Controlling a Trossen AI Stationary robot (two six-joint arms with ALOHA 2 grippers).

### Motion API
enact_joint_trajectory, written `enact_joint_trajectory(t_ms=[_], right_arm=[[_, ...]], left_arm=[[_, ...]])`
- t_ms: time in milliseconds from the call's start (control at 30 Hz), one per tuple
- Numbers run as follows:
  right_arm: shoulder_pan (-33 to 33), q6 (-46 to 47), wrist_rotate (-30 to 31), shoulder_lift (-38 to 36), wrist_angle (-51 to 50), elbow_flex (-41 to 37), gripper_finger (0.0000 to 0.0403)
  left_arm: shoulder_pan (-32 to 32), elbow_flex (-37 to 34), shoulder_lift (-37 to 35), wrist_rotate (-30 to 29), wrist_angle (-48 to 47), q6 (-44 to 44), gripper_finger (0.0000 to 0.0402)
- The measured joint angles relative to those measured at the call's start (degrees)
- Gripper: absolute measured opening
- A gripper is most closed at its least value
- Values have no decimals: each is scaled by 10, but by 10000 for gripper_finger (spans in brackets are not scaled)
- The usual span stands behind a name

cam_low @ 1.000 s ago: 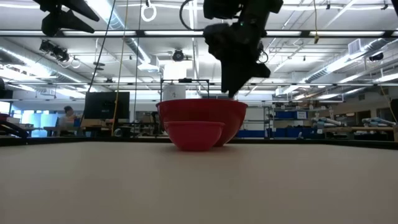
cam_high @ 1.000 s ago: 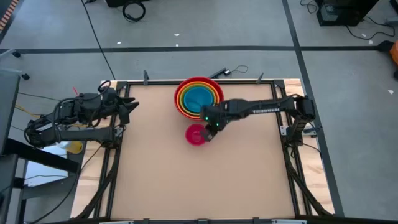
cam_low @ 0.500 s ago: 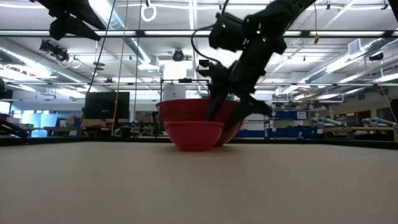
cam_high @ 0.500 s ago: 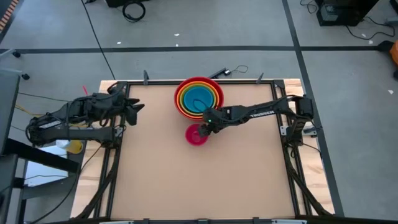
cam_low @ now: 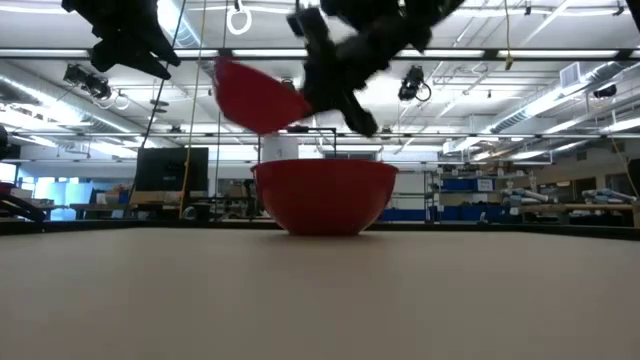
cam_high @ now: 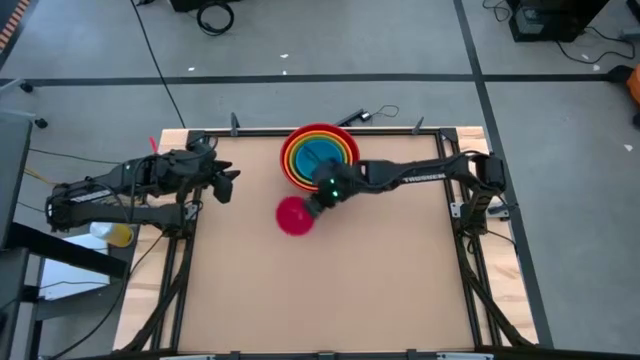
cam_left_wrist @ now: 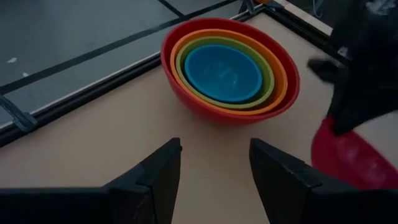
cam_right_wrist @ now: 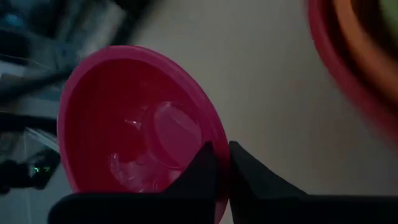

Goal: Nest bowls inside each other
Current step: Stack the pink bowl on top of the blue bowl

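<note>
A small pink bowl (cam_high: 294,215) hangs above the table, with my right gripper (cam_high: 318,203) shut on it, just near-left of the nested stack. The stack is a big red bowl (cam_high: 320,155) holding orange, green and blue bowls (cam_left_wrist: 224,71), and it rests on its base at the table's far middle. In the low view the pink bowl (cam_low: 255,95) is tilted, higher than the red bowl's rim (cam_low: 325,165). My left gripper (cam_high: 228,185) hovers open at the table's left, pointing at the stack, its fingers (cam_left_wrist: 163,177) empty. My right gripper pinches the pink bowl's rim (cam_right_wrist: 219,144), on the side nearest the stack, with one finger (cam_right_wrist: 202,169) inside the bowl and the other outside. The fingers slant down from the table's right. The bowl is lifted clear of the table and tilted.
Bare tabletop (cam_high: 330,290) stretches over the near half. A raised frame (cam_high: 455,250) runs along the table's edges, and a cable (cam_high: 368,115) lies just beyond the far edge.
My right gripper has tipped down onto the pink bowl, taken hold of its rim and swung it up off the table toward the left edge, so the bowl now hangs tilted. My left gripper has moved a little toward the stack.
</note>
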Motion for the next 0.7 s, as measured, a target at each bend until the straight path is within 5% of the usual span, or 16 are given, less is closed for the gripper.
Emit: enact_joint_trajectory(t_ms=[200,300,400,700], right_arm=[[-50,-88,220,0,-62,99,22],[-102,-128,273,5,-118,102,28],[-151,-138,252,13,-173,94,39],[-193,-140,165,17,-120,70,65]], left_arm=[[0,0,5,2,1,-18,192],[0,0,6,9,1,-27,192],[-3,0,6,15,2,-27,192],[-17,0,10,15,26,-38,192]])
